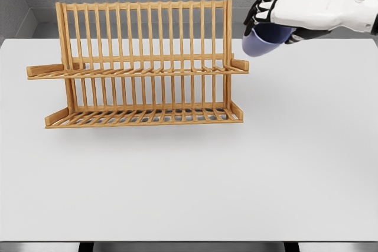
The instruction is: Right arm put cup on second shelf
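Gripping a cup [260, 41], the right hand [295, 11] is reaching in from the right edge of the head view and hanging in the air just past the upper right corner of the rack [142, 66]. Its fingers [260, 5], black at the tips and white nearer the knuckles, are curling over the top of the cup while the white back of the hand is facing up. The cup is bluish purple and is tilting, with its rounded body pointing down and left toward the rack and its darker part tucked under the palm. It is sitting clear of the rack, just right of the rack's tall right post, and higher than the upper shelf [136, 72]. No part of the cup is touching the wood.

The rack is a wooden two-tier stand of thin slats, standing on the white worktop [189, 187] in the left half of the view. Its upper shelf is running across the middle of the rack with short end pieces sticking out at both sides, and the lower shelf [144, 116] is lying below it, nearer the viewer. A tall slatted back is rising behind both shelves. Both shelves are showing only bare slats.

The worktop is spreading wide in front of the rack, and a grey wall is standing behind it.
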You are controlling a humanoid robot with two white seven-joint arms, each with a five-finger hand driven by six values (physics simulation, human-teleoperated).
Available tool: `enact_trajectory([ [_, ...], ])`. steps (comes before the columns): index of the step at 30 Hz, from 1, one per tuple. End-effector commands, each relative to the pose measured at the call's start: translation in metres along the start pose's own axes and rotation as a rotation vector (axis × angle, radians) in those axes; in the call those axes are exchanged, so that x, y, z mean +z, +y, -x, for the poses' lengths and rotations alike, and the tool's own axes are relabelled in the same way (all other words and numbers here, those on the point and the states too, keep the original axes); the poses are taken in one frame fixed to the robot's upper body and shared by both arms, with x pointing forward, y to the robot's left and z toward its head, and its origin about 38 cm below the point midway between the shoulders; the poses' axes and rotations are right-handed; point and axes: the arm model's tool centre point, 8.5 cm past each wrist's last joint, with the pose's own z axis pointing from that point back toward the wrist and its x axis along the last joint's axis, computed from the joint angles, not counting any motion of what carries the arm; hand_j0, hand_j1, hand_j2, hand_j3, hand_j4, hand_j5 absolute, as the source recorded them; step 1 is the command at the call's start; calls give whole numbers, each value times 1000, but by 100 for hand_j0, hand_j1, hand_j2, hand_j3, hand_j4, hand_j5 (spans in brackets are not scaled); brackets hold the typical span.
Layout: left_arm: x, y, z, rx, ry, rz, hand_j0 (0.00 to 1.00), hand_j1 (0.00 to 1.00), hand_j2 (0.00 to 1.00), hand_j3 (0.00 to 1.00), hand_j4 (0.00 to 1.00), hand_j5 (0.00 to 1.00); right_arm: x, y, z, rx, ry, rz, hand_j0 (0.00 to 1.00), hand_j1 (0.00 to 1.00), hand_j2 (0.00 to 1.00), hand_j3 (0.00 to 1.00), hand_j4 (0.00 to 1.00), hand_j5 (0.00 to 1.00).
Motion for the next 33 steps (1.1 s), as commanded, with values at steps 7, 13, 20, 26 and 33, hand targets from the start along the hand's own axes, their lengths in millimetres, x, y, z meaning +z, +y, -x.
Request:
enact_trajectory([
  [7, 0, 0, 0, 0, 0, 0, 100, 100, 100, 100, 100, 100, -11, -15, -25, 54, -72, 31, 67, 67, 67, 67, 67, 67],
  [13, 0, 0, 0, 0, 0, 0, 100, 100, 100, 100, 100, 100, -14, -21, -37, 80, -102, 42, 67, 67, 67, 67, 67, 67],
  [20, 0, 0, 0, 0, 0, 0, 100, 100, 100, 100, 100, 100, -19, -22, -46, 92, -130, 42, 67, 67, 67, 67, 67, 67],
  [26, 0, 0, 0, -1, 0, 0, 100, 100, 100, 100, 100, 100, -30, -16, -51, 83, -156, 34, 67, 67, 67, 67, 67, 67],
  [33, 0, 0, 0, 0, 0, 0, 100, 100, 100, 100, 100, 100, -32, -6, -47, 85, -138, -3, 100, 100, 100, 100, 100, 100],
])
